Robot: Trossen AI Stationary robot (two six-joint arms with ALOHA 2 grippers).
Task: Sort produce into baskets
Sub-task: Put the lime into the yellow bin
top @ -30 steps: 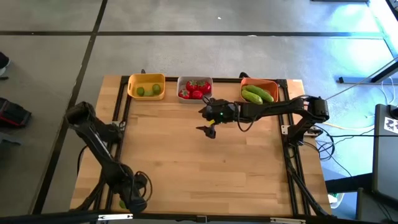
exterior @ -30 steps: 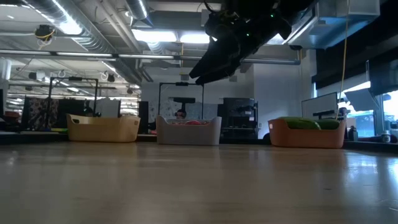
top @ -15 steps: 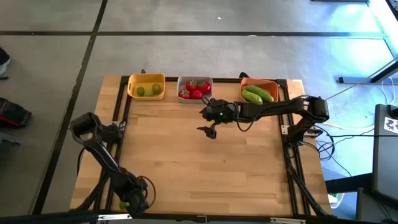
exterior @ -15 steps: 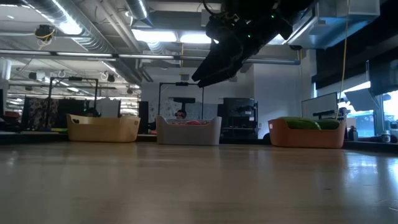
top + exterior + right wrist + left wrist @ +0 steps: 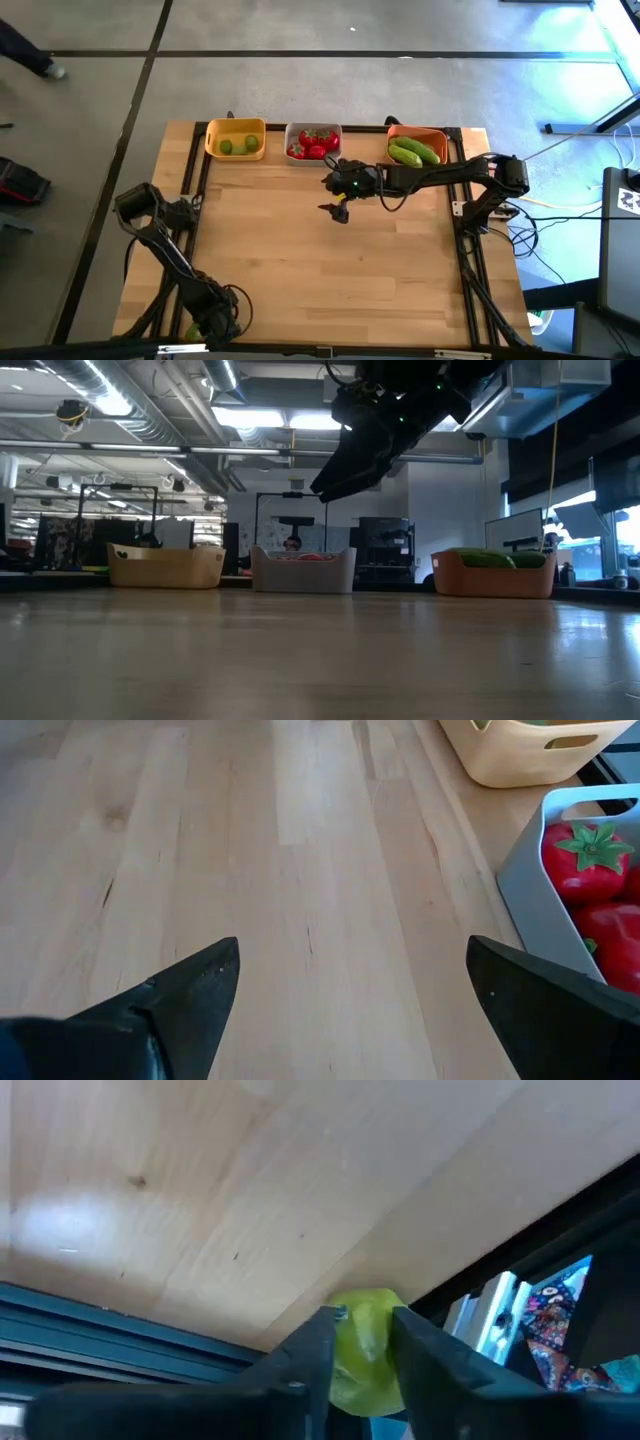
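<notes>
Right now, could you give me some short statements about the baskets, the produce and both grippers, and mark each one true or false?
1. The orange basket holds cucumbers. True.
2. The tomatoes lie in the yellow basket. False: they lie in the grey basket; the yellow one holds limes.
3. The right gripper is shut on a tomato. False: it is open and empty, raised above the table near the grey basket.
4. The left gripper holds a green lime at the table's near edge. True.
5. The grey basket stands between the other two. True.
</notes>
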